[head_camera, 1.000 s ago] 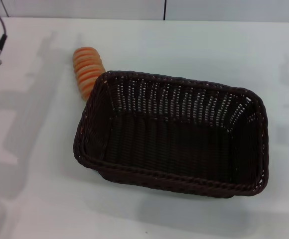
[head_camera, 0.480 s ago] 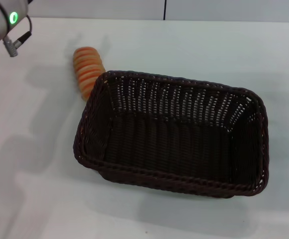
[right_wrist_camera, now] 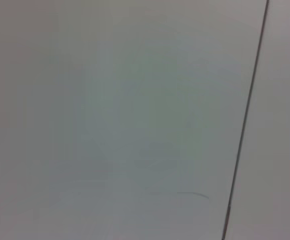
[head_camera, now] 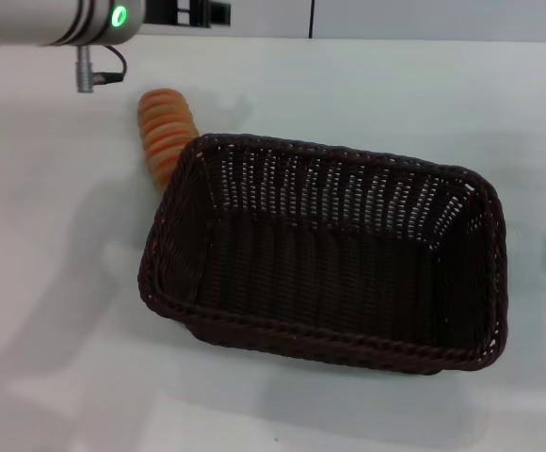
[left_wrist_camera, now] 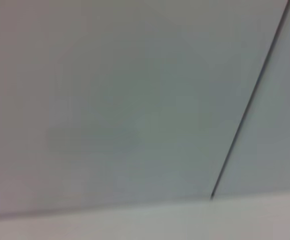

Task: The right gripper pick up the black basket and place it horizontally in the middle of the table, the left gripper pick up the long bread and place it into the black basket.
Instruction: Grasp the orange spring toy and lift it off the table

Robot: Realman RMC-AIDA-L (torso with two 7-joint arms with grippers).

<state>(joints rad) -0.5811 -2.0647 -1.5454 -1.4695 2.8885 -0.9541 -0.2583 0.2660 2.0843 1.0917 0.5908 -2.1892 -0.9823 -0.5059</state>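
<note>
Black basket [head_camera: 325, 259]: woven, rectangular, upright and open on the white table [head_camera: 56, 311], roughly centred, long side running crosswise with a slight slant, far-left corner highest in the head view. Nothing visible inside.

Long bread [head_camera: 165, 133]: tan with orange ridges, lying on the table just beyond the basket's far-left corner, near end touching or tucked behind the rim there.

Left gripper [head_camera: 193, 13]: dark, at the far-left edge of the head view, on a silver arm [head_camera: 42, 19] with a green light [head_camera: 119, 16]; raised beyond the bread, apart from it. Fingers apart or together: cannot tell.

Right gripper: not shown in any view.

Wrist views: pale wall panels with a thin dark seam [left_wrist_camera: 250, 100] only.
</note>
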